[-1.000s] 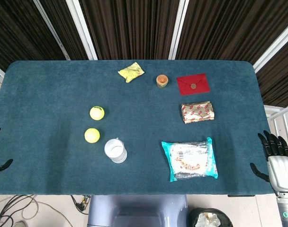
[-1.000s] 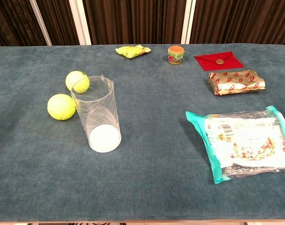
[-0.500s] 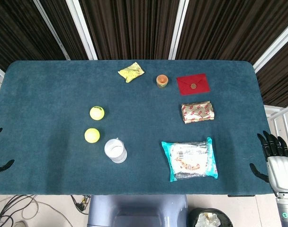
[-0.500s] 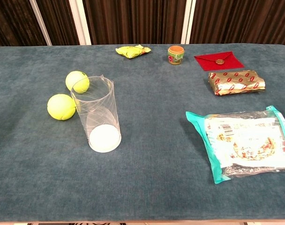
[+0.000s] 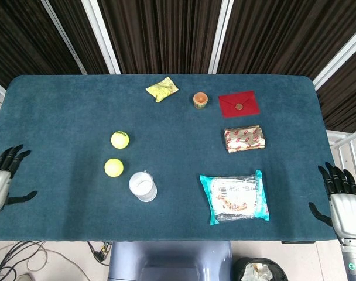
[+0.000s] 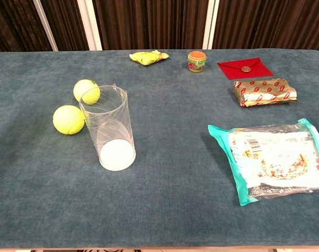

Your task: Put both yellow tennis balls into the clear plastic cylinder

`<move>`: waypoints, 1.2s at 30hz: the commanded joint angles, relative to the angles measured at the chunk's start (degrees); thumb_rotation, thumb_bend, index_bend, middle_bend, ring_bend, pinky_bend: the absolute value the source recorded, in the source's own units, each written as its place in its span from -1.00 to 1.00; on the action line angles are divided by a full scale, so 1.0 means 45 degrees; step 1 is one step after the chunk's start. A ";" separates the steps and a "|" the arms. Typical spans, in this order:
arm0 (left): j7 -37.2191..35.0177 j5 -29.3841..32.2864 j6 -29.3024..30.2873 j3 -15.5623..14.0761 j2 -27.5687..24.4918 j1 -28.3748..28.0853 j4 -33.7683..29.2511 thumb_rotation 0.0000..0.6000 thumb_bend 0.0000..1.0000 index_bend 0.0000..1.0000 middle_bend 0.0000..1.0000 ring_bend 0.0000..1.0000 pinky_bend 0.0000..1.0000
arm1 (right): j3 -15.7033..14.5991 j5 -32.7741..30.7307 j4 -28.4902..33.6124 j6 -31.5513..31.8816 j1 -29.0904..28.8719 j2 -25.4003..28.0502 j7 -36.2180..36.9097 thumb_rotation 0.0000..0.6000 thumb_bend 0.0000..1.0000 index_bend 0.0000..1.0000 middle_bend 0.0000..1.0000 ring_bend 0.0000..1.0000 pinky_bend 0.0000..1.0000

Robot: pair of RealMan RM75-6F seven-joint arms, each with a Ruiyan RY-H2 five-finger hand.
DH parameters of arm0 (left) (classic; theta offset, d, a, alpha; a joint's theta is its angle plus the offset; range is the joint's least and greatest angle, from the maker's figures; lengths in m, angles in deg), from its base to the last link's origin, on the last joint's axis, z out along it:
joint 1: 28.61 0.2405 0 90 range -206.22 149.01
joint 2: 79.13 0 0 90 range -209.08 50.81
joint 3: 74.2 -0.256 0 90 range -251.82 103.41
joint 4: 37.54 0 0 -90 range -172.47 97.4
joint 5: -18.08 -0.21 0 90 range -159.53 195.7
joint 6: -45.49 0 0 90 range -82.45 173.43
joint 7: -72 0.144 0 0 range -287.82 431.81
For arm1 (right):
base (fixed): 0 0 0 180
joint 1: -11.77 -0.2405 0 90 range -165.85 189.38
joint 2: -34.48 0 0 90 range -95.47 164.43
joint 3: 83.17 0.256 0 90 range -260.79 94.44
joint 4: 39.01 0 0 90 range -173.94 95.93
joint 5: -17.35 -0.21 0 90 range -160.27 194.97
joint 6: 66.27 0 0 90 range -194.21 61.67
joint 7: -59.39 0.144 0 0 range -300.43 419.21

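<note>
Two yellow tennis balls lie on the blue table left of centre: the far ball (image 5: 120, 139) (image 6: 86, 91) and the near ball (image 5: 113, 167) (image 6: 68, 119). The clear plastic cylinder (image 5: 143, 186) (image 6: 109, 129) stands upright just right of them, mouth up, with nothing inside. My left hand (image 5: 3, 178) hovers at the table's left edge, fingers spread, holding nothing. At the right edge my right hand (image 5: 340, 199) is likewise spread with nothing in it. Neither hand shows in the chest view.
A teal snack bag (image 5: 235, 197) lies at the front right. Behind it are a gold-red packet (image 5: 244, 139), a red envelope (image 5: 238, 104), a small orange jar (image 5: 200, 100) and a yellow pouch (image 5: 162, 89) along the back.
My left hand has moved inward over the table's left edge, now mostly in view. The right hand, balls and cylinder have not moved.
</note>
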 commanded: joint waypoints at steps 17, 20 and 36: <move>0.1647 0.2052 -0.5971 0.0857 0.1987 -0.4676 0.1314 1.00 -0.84 -0.71 -0.72 -0.86 -0.61 | 0.0097 -0.0458 0.0153 -0.0164 0.0016 -0.0116 -0.0474 1.00 -0.33 -1.00 -0.97 -0.95 -1.00; 0.2085 0.2199 -0.6083 0.0845 0.2443 -0.4979 0.1466 1.00 -0.84 -0.70 -0.68 -0.84 -0.61 | 0.0118 -0.0494 0.0176 -0.0139 0.0035 -0.0109 -0.0462 1.00 -0.33 -1.00 -0.97 -0.95 -1.00; 0.4400 0.3360 -0.6555 0.0385 0.4180 -0.6168 0.1506 1.00 -0.83 -0.62 -0.53 -0.63 -0.43 | 0.0264 -0.0726 0.0195 -0.0090 0.0106 0.0000 -0.0152 1.00 -0.33 -1.00 -0.97 -0.95 -1.00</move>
